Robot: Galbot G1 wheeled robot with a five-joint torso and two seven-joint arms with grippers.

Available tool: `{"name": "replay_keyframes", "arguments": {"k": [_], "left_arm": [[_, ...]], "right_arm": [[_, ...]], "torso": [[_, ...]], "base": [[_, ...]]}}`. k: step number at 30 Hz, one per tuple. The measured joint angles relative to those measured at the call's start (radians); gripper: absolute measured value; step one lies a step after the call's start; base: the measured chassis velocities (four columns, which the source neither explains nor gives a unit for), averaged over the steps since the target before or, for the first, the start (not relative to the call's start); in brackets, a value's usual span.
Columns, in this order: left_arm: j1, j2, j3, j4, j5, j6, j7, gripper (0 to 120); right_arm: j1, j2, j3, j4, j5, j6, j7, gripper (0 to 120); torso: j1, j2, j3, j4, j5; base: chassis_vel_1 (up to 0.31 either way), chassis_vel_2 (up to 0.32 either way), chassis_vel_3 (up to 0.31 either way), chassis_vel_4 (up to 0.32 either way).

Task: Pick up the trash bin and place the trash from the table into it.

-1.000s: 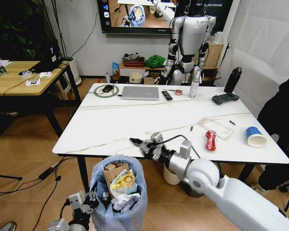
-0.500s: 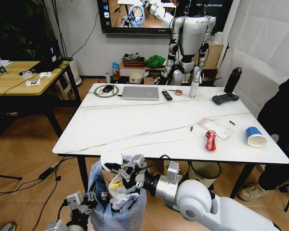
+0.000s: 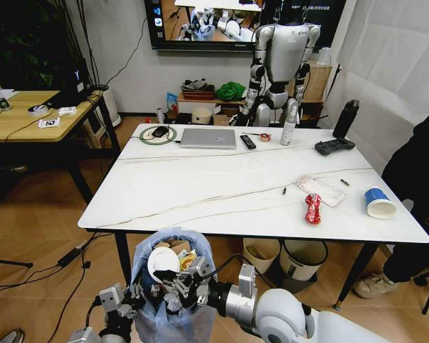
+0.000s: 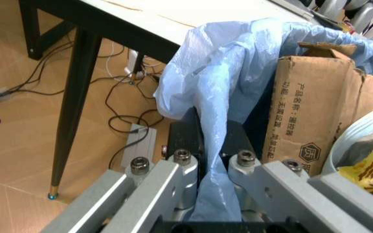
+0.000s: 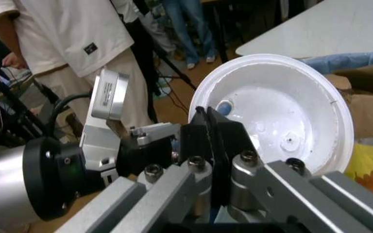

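The trash bin (image 3: 151, 320), lined with a light-blue bag, stands in front of the table's (image 3: 200, 179) near edge. My left gripper (image 3: 134, 299) is shut on the bag's rim (image 4: 203, 102), pinching the plastic between its fingers (image 4: 188, 141). Brown cardboard (image 4: 310, 121) and a yellow wrapper (image 4: 371, 174) lie inside the bin. My right gripper (image 3: 177, 284) hangs over the bin's mouth, shut on the rim of a white round plastic bowl (image 3: 162, 263) (image 5: 274, 114). On the table's right part lie a crushed red can (image 3: 312, 209), a clear plastic pack (image 3: 320, 190) and a blue-white paper cup (image 3: 379, 203).
A laptop (image 3: 208, 138), a remote (image 3: 248, 141), a black bottle (image 3: 345, 118) and a gamepad (image 3: 334, 146) sit along the table's far side. A cream bin (image 3: 259, 254) and a white bin (image 3: 304, 259) stand under it. A wooden desk (image 3: 28, 114) is at the left.
My right gripper has swung left from the table's near edge and down to the bin's mouth, carrying the white bowl. The left gripper keeps its hold on the bag.
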Motion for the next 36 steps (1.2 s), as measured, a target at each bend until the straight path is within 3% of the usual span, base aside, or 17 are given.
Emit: {"name": "replay_keyframes", "arguments": {"k": [22, 36], "left_arm": [[-0.002, 0.006, 0.003, 0.004, -0.001, 0.000, 0.000, 1], [0.002, 0.018, -0.002, 0.020, -0.004, 0.003, -0.003, 1]], "right_arm": [[-0.056, -0.025, 0.043, 0.009, -0.048, 0.000, 0.016, 0], [-0.003, -0.027, 0.070, 0.082, -0.004, -0.013, 0.059, 50]], "torso": [[0.000, 0.000, 0.000, -0.0001, 0.0000], [0.000, 0.000, 0.000, 0.0000, -0.0001]], "base": [[0.000, 0.000, 0.000, 0.000], [0.000, 0.000, 0.000, 0.000]]}}
